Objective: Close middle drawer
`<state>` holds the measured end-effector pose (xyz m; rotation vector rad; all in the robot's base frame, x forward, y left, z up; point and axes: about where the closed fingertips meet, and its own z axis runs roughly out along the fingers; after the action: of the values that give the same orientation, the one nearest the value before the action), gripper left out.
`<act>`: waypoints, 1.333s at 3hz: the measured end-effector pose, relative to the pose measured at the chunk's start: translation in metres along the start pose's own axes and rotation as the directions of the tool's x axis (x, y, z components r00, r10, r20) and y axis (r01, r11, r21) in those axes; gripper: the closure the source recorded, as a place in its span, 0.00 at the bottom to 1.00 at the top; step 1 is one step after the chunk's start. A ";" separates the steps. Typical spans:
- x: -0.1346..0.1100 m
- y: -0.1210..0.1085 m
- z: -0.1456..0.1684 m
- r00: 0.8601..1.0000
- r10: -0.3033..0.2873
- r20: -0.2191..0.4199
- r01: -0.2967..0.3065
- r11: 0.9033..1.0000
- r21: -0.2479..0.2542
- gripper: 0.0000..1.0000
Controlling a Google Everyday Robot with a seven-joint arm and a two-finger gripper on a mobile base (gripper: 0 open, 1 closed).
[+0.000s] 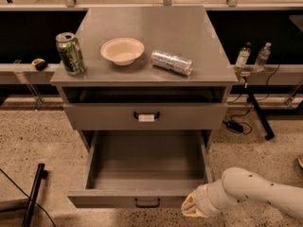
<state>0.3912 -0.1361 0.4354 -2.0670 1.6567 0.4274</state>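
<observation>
Nearest, at about 5 o'clock in the view, the pale hand [193,207] sits low against the right end of the middle drawer's front. Its fingers are closed. Its white arm [258,194] runs off toward 4 o'clock.

The middle drawer [118,198] stands pulled well out of the desk at 6 o'clock. Its deep grey box lies open to the camera, and its small dark loop handle [147,203] is just left of the hand. A black pole [33,193] leans on the speckled floor [42,141] at 8 o'clock.

Above and behind the open box, the upper drawer front [94,117] is nearly flush. Its handle carries a white tag [146,118].

On the desk [189,32] top, a green can [70,53] stands upright at 10 o'clock. A shallow cream bowl [122,50] lies right of it, near the middle. A silver can [172,62] lies on its side just right of the bowl.

Beyond the desk's right edge, at 2 o'clock, two clear bottles [242,56] stand side by side on a ledge.
</observation>
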 end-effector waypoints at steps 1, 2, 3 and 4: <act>0.017 -0.018 0.008 0.996 0.083 0.039 -0.086 0.992 0.087 1.00; 0.017 -0.018 0.008 0.995 0.092 0.047 -0.096 0.991 0.092 1.00; 0.027 -0.020 0.027 0.982 0.152 0.109 -0.164 0.980 0.111 1.00; 0.035 -0.026 0.041 0.964 0.207 0.167 -0.230 0.964 0.133 1.00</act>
<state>0.4259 -0.1391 0.3866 -1.7062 1.7738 0.5012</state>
